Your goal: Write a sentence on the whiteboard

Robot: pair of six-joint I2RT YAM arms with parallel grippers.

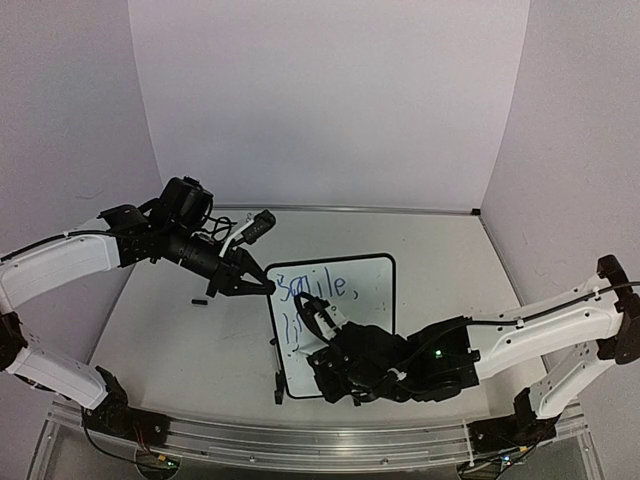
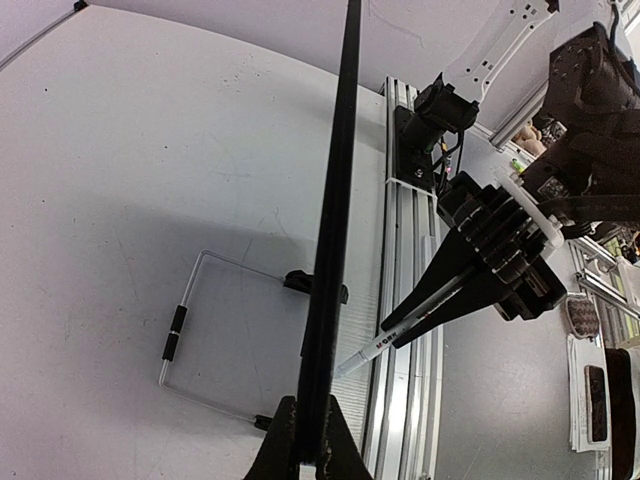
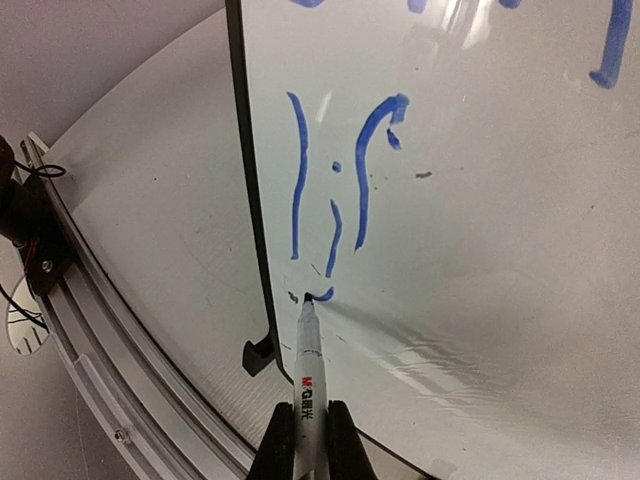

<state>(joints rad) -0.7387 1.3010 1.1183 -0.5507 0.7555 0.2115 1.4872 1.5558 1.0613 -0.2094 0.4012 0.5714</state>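
From above, the whiteboard sits propped on the tabletop, likely light and tippy. At the left wrist, left tool is clamped on its thin stiff frame, the best hold. At the right wrist, right tool grips the marker, tip on the board

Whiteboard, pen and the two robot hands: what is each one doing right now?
whiteboard: held at its edge by the left hand, partly written on.
sentence: not finished; top line written, second line only begun.
marker: uncapped, tip touching the whiteboard under the blue letters.
left hand: shut on the whiteboard's frame.
right hand: shut on the marker.
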